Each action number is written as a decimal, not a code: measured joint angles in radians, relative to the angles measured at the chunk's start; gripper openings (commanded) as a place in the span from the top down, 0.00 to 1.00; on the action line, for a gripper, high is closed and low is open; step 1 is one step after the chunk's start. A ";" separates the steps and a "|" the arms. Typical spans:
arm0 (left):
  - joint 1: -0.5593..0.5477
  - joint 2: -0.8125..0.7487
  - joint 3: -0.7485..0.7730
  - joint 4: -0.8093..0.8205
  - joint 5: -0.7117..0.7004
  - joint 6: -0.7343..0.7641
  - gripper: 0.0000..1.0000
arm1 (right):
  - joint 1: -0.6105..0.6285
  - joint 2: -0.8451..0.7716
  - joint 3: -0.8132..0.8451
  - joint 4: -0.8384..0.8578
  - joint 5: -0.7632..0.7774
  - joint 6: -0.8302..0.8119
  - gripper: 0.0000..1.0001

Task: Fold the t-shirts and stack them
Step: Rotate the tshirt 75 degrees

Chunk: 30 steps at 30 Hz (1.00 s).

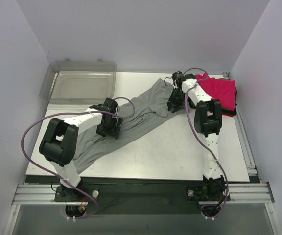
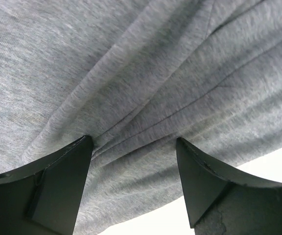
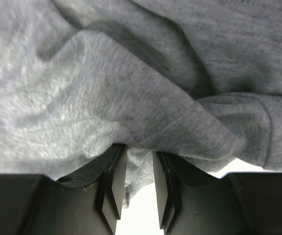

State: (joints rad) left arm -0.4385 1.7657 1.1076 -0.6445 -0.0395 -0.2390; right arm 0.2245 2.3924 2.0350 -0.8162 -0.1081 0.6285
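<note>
Grey t-shirt (image 1: 146, 110) lies strung out in a long rumpled band, running from just right of the clear plastic bin (image 1: 82, 88) down across the table in front of the bin, towards our bases. We judge it light, limp and not slippery: it sags and bunches wherever nothing supports it, so a single pinch only drags a rope of cloth. The right gripper (image 3: 140, 161), at the end of the band farthest right of the bin, has its fingers part open at a thick fold of the grey cloth. The left gripper (image 2: 133, 144), in front of the bin, has its fingers spread wide, straddling a ridge of wrinkles without pinching it. We would take hold at a hem or shoulder seam, two corners at once, to spread it flat. A folded pink-red shirt (image 1: 222, 90) sits well to the right of the bin.
</note>
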 measured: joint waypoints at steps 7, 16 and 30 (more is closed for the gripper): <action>0.004 0.003 0.008 0.006 0.073 -0.004 0.20 | 0.001 0.127 0.231 0.005 -0.005 0.105 0.71; 0.004 0.055 0.070 0.022 0.264 -0.060 0.20 | 0.000 0.201 0.353 0.034 -0.025 0.199 0.69; 0.011 0.001 0.063 0.015 0.234 -0.146 0.17 | -0.042 0.085 0.196 0.161 -0.095 0.119 0.64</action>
State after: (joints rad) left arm -0.4271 1.7664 1.1709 -0.6292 0.1947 -0.3851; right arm 0.1825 2.4779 2.2311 -0.6548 -0.2028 0.7471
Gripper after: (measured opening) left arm 0.824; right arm 0.364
